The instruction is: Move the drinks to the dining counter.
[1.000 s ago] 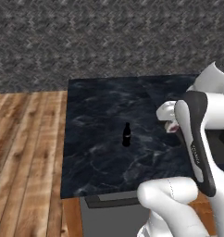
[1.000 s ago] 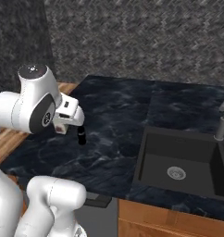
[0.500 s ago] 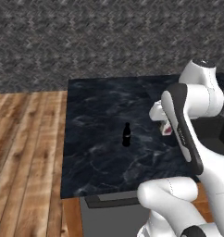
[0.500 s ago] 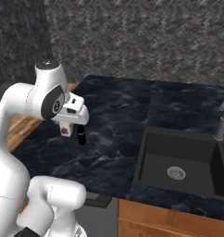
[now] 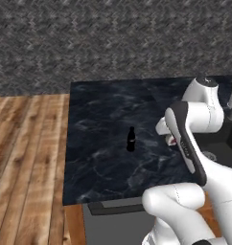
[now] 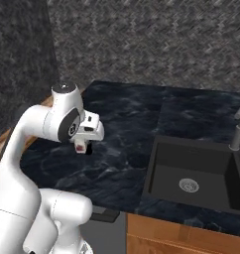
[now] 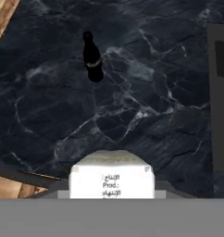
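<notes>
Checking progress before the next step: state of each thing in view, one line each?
bottle: upright on the dining counter, standing free.
carton: held in the gripper, lifted above the counter.
gripper: shut on the carton, up in the air near the bottle.
sink: basin empty, drain visible.
faucet: no water visible.

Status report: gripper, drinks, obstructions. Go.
Gripper shut on small white boxy carton, carried above black marble counter. Small dark narrow-necked bottle standing upright there. Nothing in the way.
</notes>
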